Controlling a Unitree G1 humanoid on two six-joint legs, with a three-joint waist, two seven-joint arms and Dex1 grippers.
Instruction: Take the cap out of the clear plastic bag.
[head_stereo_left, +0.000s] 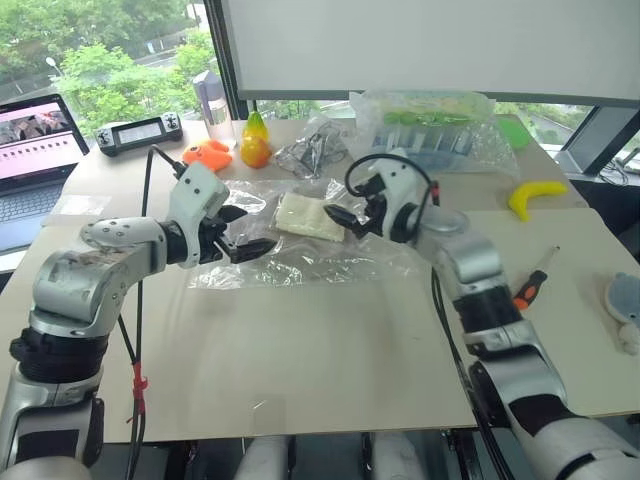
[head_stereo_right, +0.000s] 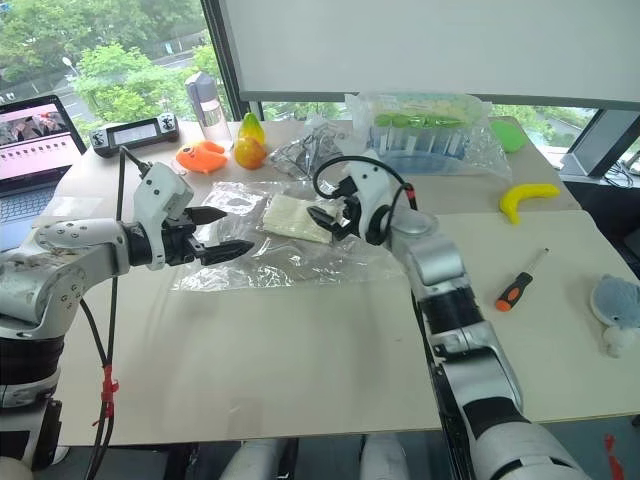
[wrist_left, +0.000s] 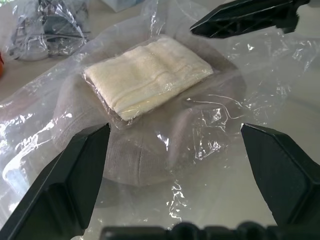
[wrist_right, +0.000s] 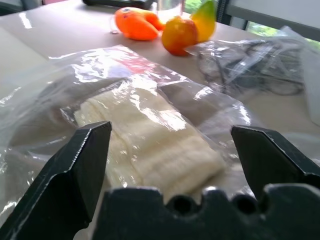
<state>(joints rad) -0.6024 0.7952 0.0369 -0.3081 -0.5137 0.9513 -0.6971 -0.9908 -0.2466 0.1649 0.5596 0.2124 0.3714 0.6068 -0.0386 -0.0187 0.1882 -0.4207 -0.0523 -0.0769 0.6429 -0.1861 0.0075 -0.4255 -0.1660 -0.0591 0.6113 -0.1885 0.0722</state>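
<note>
Left tool (head_stereo_left: 247, 232) is hovering at centre-left, fingers apart, empty. The cap (wrist_left: 165, 145) is lying mid-frame inside the clear plastic bag (head_stereo_left: 300, 262), beneath a cream cloth pad (head_stereo_left: 309, 217). Right tool (head_stereo_left: 345, 221) is standing apart, empty. Risk: slippery film tearing, or the pad being pinched instead. The pale surface (head_stereo_left: 300, 350) is sitting beside windows.
</note>
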